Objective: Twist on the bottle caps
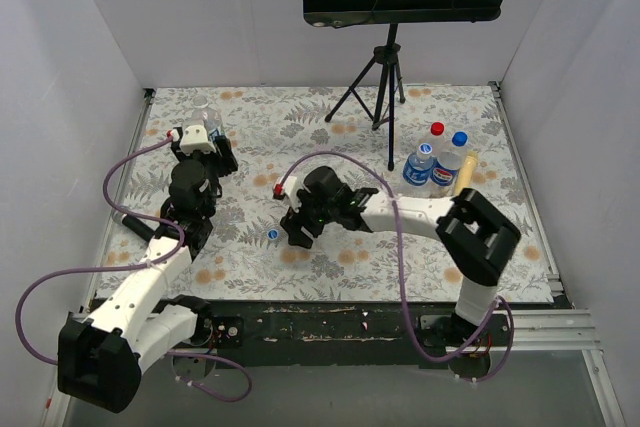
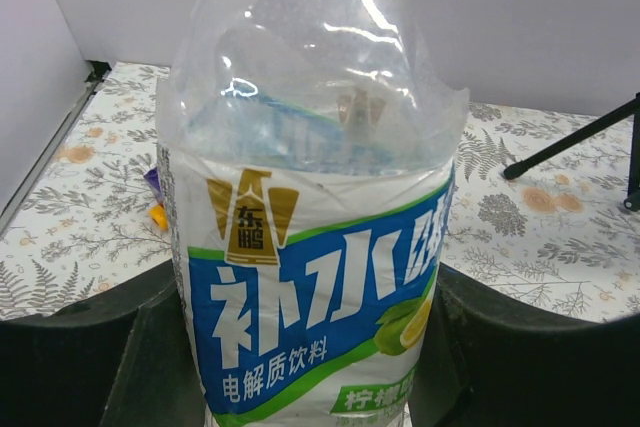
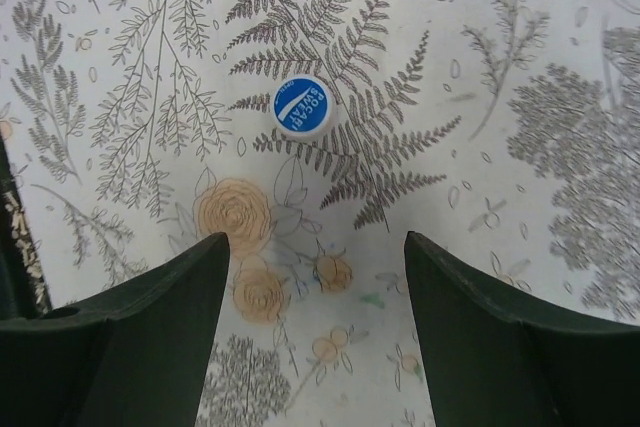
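My left gripper (image 2: 310, 372) is shut on a clear bottle (image 2: 310, 247) with a blue, white and green label, which is held upright in the air over the far left of the mat (image 1: 205, 122). Its mouth is above the left wrist view. A blue cap (image 3: 302, 106) lies flat on the mat (image 1: 272, 235). My right gripper (image 3: 315, 242) hovers open just short of it with nothing between its fingers, to the cap's right in the top view (image 1: 293, 230). More bottles (image 1: 420, 169) stand clustered at the right, one with a red cap (image 1: 437, 129), one with a blue cap (image 1: 459, 137).
A tan cylindrical stick (image 1: 465, 173) leans beside the bottle cluster. A black music stand's tripod (image 1: 380, 97) stands at the back of the floral mat (image 1: 330, 257). A small orange and purple object (image 2: 156, 209) lies behind the held bottle. White walls close in three sides.
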`<control>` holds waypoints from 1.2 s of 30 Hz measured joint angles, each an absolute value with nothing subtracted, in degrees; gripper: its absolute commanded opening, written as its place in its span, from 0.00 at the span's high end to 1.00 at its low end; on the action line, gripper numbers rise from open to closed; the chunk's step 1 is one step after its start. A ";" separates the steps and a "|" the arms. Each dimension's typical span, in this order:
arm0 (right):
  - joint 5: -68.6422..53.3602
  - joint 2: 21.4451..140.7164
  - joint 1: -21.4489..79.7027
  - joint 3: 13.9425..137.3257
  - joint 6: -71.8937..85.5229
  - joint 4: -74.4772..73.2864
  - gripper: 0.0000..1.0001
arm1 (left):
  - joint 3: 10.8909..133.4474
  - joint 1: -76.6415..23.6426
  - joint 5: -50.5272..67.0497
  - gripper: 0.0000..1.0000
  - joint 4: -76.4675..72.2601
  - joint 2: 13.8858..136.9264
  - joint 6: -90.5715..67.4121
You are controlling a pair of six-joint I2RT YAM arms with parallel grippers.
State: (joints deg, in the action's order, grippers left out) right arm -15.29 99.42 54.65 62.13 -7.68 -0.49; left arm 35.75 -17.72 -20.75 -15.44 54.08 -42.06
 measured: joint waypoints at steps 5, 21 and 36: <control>-14.61 108.77 57.32 64.93 -7.97 4.54 0.26 | 35.75 -17.72 -21.96 0.49 -15.51 53.80 -41.06; -10.15 116.36 59.05 70.39 -8.60 11.27 0.64 | 35.75 -18.09 -21.93 0.49 -15.51 53.19 -40.21; -1.21 98.74 54.19 56.01 -1.63 -7.03 0.65 | 35.75 -19.64 -14.26 0.48 -15.33 53.10 -38.54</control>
